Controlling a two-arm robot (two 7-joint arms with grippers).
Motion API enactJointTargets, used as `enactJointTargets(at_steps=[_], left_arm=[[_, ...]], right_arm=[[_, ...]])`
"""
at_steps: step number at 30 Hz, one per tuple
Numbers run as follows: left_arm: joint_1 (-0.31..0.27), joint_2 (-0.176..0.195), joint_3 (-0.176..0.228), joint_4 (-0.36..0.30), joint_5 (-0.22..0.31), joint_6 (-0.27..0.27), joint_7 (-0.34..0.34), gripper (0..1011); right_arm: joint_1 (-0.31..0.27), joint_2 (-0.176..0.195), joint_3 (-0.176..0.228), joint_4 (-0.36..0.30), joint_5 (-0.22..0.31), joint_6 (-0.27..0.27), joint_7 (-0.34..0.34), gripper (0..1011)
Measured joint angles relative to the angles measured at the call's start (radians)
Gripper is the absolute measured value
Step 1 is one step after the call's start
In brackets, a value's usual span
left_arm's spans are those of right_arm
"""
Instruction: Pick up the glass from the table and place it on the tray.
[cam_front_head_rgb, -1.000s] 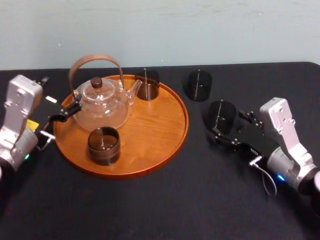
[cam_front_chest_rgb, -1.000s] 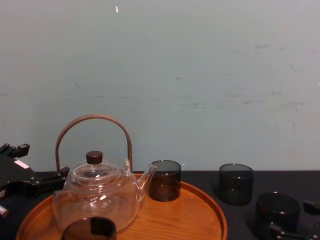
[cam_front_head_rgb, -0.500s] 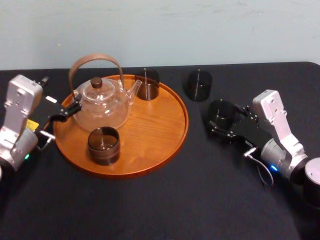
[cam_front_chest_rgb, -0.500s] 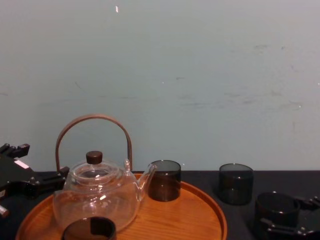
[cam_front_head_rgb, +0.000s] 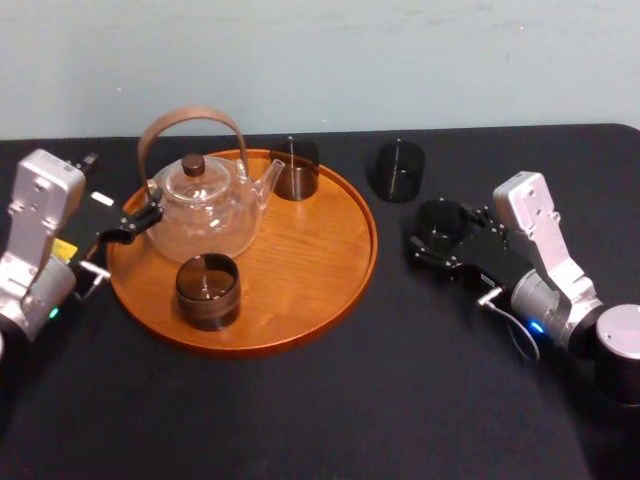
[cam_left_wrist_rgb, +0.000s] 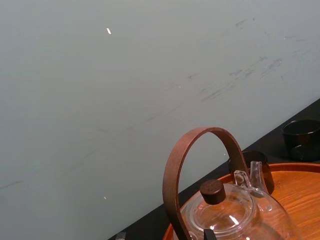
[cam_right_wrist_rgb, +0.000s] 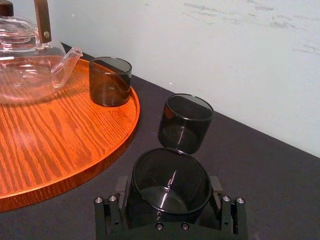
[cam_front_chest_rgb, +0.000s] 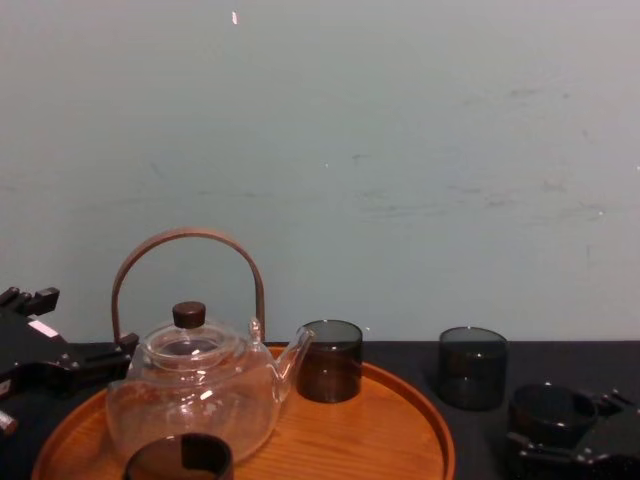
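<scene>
A dark smoky glass (cam_front_head_rgb: 441, 221) stands on the black table (cam_front_head_rgb: 330, 420), to the right of the round wooden tray (cam_front_head_rgb: 300, 250). My right gripper (cam_front_head_rgb: 433, 238) is open around it, one finger on each side, and the glass (cam_right_wrist_rgb: 170, 175) sits deep between the jaws of the right gripper (cam_right_wrist_rgb: 169, 185). From the chest the same glass (cam_front_chest_rgb: 548, 410) is low at the right. My left gripper (cam_front_head_rgb: 140, 218) rests at the tray's left rim beside the glass teapot (cam_front_head_rgb: 205, 210).
Two dark glasses (cam_front_head_rgb: 293, 168) (cam_front_head_rgb: 207, 291) stand on the tray with the teapot. A second dark glass on the table (cam_front_head_rgb: 398, 170) stands just beyond the right gripper. The tray's front right is bare wood (cam_right_wrist_rgb: 50, 145). A pale wall runs behind the table.
The right arm has slid forward and left, so its open fingers now reach round the glass. The glass, tray and left arm have stayed put.
</scene>
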Motion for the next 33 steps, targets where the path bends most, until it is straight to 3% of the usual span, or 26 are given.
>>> enactJointTargets(at_steps=[19,33], left_arm=[[0.000,0.000,0.000,0.000,0.000,0.000,0.000,1010],[0.000,0.000,0.000,0.000,0.000,0.000,0.000,1009]], right_arm=[[-0.009,0.004,0.004,-0.013,0.004,-0.001,0.006,930],[-0.043,0.000,0.018,-0.156,-0.022,0.053,0.045,930]])
